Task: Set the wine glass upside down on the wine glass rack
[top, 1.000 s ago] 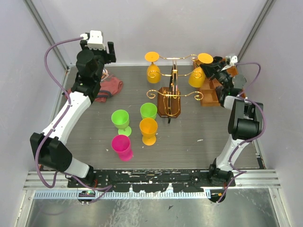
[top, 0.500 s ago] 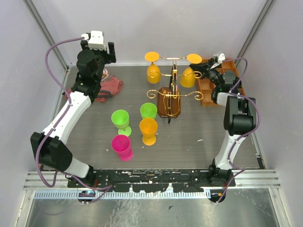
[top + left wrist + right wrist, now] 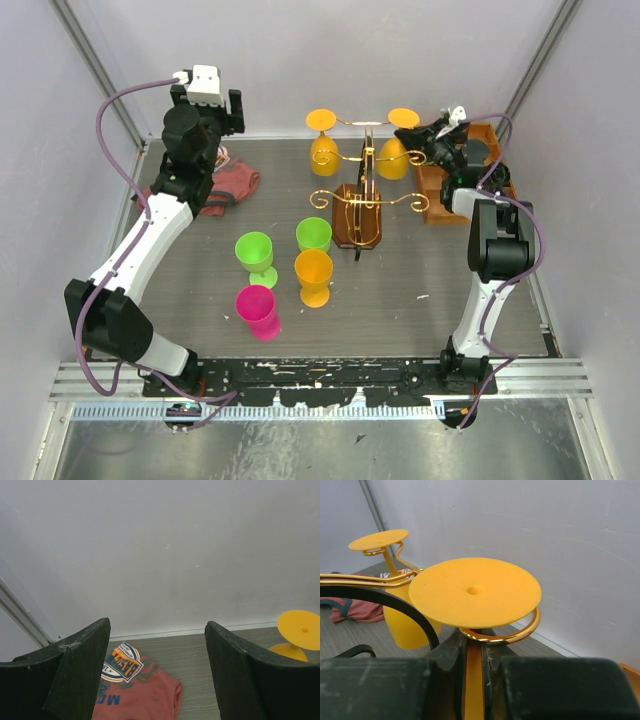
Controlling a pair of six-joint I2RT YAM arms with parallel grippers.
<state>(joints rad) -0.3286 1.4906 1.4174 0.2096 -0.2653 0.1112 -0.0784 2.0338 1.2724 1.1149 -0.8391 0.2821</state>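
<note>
My right gripper (image 3: 474, 652) is closed tight on the stem of the orange wine glass (image 3: 475, 591), which is upside down at the upper right arm of the wine glass rack (image 3: 357, 230), its foot just over the curled gold ring. My left gripper (image 3: 156, 630) is spread wide with nothing in it, raised over a red cloth (image 3: 137, 690) on the table (image 3: 420, 270)
</note>
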